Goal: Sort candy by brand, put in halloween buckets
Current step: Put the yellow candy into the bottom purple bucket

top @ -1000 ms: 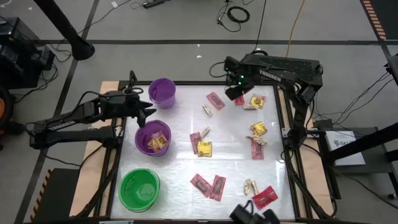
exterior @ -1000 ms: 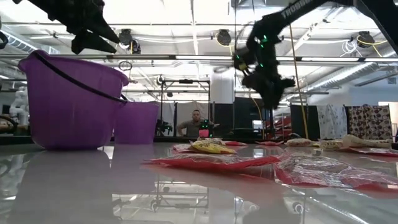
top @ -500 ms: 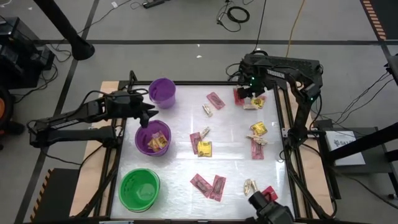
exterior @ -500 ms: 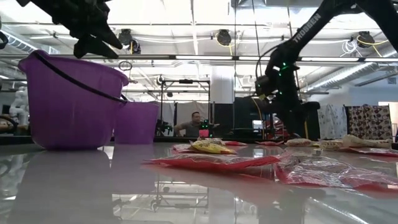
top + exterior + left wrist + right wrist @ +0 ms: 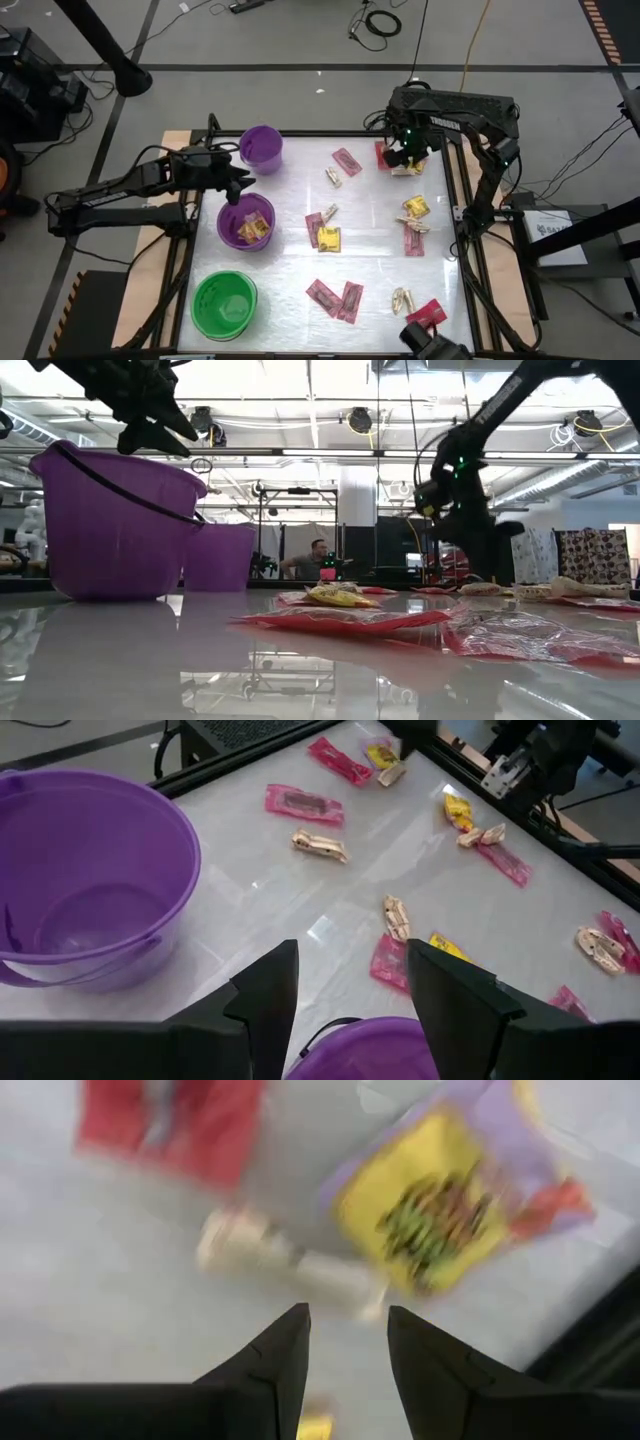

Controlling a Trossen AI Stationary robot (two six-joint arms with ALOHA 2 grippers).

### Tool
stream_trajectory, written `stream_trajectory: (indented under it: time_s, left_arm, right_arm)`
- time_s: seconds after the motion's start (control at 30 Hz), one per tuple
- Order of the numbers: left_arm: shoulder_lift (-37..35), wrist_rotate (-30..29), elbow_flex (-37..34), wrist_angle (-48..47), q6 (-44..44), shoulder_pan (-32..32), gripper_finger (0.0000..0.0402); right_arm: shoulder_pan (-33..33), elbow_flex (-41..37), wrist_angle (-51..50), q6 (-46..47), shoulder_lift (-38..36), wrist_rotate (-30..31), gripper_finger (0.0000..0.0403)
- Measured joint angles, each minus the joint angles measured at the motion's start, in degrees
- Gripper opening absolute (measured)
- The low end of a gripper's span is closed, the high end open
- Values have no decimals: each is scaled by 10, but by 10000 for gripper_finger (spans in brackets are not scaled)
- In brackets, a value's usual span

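My left gripper (image 5: 240,183) is open and empty. It hovers over the far rim of the wider purple bucket (image 5: 246,222), which holds yellow packets. The small purple bucket (image 5: 261,148) stands behind it and the green bucket (image 5: 225,304) near the front. My right gripper (image 5: 408,158) is open, low over the far-right candy. Its wrist view shows a yellow packet (image 5: 440,1210), a tan piece (image 5: 290,1260) and a red packet (image 5: 170,1125) just beyond the fingers. More pink-red packets (image 5: 336,298), yellow packets (image 5: 328,238) and tan pieces (image 5: 332,176) lie flat on the table.
The candy is scattered over the table's middle and right, some near the right frame rail (image 5: 455,200). The three buckets line the left side. A dark object (image 5: 430,345) sits at the near edge. A person (image 5: 318,555) is in the room beyond the table.
My right gripper has gone toward the table's right edge and down, from beside the far pink-red packet to low over the yellow, tan and red pieces at the far right. The dark object at the near edge has shifted.
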Motion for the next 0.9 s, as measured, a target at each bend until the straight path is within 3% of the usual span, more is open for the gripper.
stream_trajectory:
  time_s: [0.23,0.5,0.9]
  left_arm:
    - [5,-17,0,2,25,0,191]
    - [21,-17,0,21,41,0,191]
    - [67,-14,0,87,75,0,191]
  right_arm:
    - [100,-16,-14,43,-86,13,130]
    - [215,-181,12,182,-160,14,130]
    - [269,-281,121,271,-176,0,124]
